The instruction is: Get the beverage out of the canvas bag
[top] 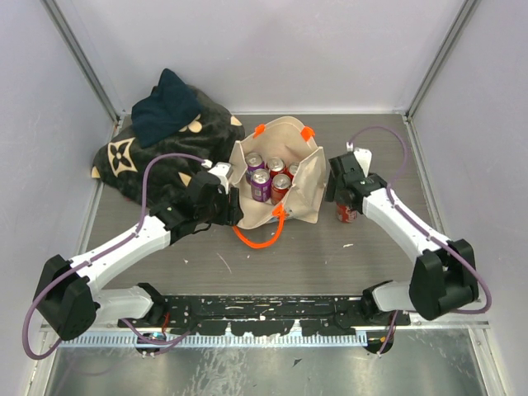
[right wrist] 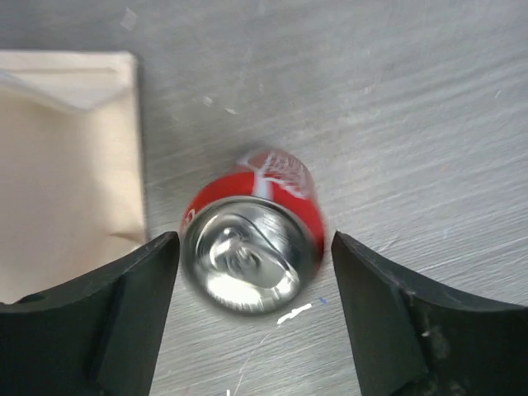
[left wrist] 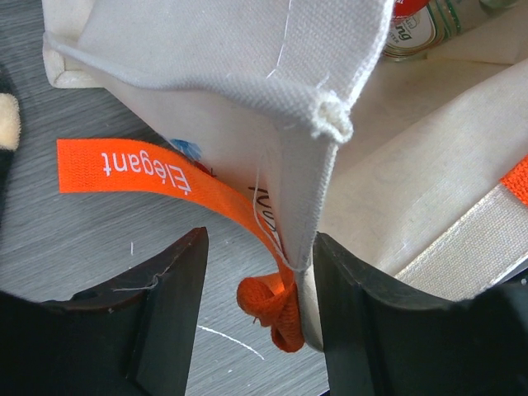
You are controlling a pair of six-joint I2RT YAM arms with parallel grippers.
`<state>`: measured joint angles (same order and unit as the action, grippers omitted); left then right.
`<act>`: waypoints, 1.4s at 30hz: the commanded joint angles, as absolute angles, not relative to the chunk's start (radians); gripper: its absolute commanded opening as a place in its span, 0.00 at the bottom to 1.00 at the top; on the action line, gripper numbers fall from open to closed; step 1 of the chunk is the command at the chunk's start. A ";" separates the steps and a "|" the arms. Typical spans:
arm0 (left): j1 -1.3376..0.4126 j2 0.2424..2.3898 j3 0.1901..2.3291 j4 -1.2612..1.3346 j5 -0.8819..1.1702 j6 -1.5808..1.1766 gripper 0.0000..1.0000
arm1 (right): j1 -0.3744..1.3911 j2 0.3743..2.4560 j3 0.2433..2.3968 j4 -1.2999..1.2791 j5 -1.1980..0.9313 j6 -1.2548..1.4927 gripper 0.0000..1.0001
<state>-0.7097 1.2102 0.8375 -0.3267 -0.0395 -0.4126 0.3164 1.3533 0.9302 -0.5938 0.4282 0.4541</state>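
The beige canvas bag (top: pixel 304 186) stands open mid-table with several purple and red cans (top: pixel 261 185) upright inside. One red beverage can (right wrist: pixel 252 243) stands upright on the table just right of the bag, between the fingers of my right gripper (right wrist: pixel 254 243). That gripper is open, with little room on either side of the can. My left gripper (left wrist: pixel 260 247) is open at the bag's front-left corner. The corner fabric (left wrist: pixel 301 181) and a curled orange strap (left wrist: pixel 272 309) hang between its jaws, resting against the right finger (left wrist: pixel 363 305).
A dark floral blanket (top: pixel 157 161) with a navy cloth (top: pixel 165 111) on top lies at the back left, close to the left arm. An orange handle loop (top: pixel 260 238) lies on the table in front of the bag. Enclosure walls stand on three sides.
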 commanded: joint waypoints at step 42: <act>-0.720 1.127 0.813 -0.260 -0.062 -0.446 0.62 | 0.900 1.536 1.517 -0.530 0.560 0.264 0.05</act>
